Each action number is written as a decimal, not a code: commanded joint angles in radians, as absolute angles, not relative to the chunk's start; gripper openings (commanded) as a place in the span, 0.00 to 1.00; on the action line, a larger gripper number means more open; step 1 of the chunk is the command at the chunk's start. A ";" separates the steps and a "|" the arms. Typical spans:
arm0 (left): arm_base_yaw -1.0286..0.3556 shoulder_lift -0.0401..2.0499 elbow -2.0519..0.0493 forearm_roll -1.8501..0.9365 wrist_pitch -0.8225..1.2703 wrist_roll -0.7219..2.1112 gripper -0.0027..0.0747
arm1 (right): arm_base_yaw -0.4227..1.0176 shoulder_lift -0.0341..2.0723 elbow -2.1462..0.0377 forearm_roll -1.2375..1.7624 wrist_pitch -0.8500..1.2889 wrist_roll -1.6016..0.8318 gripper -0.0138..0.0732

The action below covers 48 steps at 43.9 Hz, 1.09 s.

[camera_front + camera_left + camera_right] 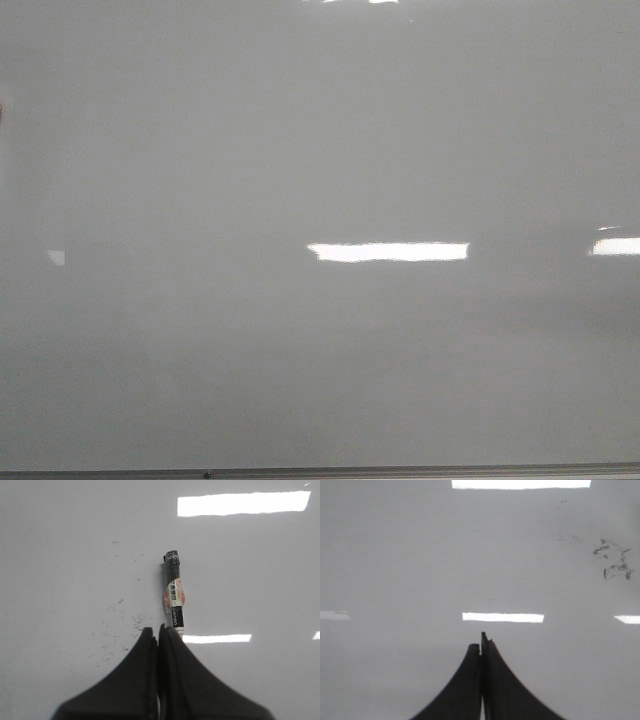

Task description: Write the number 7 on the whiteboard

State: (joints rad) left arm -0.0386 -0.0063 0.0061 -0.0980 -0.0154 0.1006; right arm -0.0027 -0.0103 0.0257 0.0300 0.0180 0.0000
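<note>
The whiteboard [200, 150] fills the front view with no number 7 visible on it, while the left gripper [158, 632] sits closed, empty, just short of a marker [174, 592] pointing toward twelve o'clock and the right gripper [481, 642] sits closed, empty.

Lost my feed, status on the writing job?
Both tools shut, left and right, neither holding anything. Marker lies on whiteboard beyond left tool. No 7 visible. Nothing in the way.
</note>
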 commanded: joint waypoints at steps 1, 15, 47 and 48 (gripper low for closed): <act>-0.043 -0.018 0.021 -0.104 -0.099 0.094 0.01 | -0.006 -0.028 0.025 0.020 -0.064 0.000 0.08; -0.043 -0.018 0.021 -0.104 -0.099 0.094 0.01 | -0.006 -0.028 0.025 0.020 -0.064 0.000 0.08; -0.043 -0.004 -0.245 -0.108 0.011 0.094 0.01 | -0.006 -0.010 -0.208 0.020 0.073 0.000 0.08; -0.043 0.002 -0.272 -0.108 0.025 0.094 0.01 | -0.006 -0.003 -0.234 0.020 0.111 0.000 0.08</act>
State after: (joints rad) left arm -0.0386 -0.0063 -0.1505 -0.0980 0.0387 0.1006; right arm -0.0027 -0.0103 -0.1120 0.0300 0.0952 0.0000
